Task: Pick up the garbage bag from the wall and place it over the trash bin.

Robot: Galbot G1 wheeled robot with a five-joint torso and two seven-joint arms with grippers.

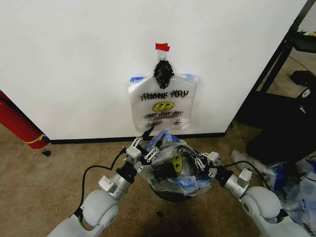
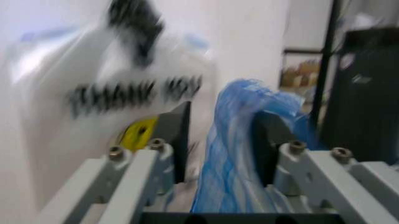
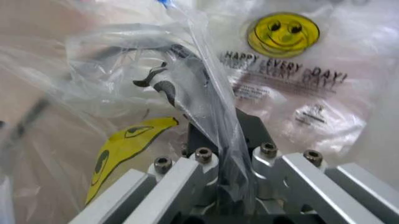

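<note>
From the head, the garbage bag (image 1: 174, 170) is spread over the trash bin (image 1: 173, 193), between both grippers. Left wrist: left gripper (image 2: 218, 135) is closing on its blue handle. Right wrist: right gripper (image 3: 227, 140) pinches clear plastic

A red tape strip (image 1: 162, 47) is sticking to the white wall (image 1: 74, 59), with a black knotted clump (image 1: 163, 72) hanging just below it. A long red cylinder (image 1: 17, 123) is leaning against the wall at the far left, its lower end resting on the brown carpet (image 1: 49, 168). A black rack (image 1: 291, 64) is standing at the right, and crumpled plastic bags (image 1: 296, 182) are lying on the carpet near it.
</note>
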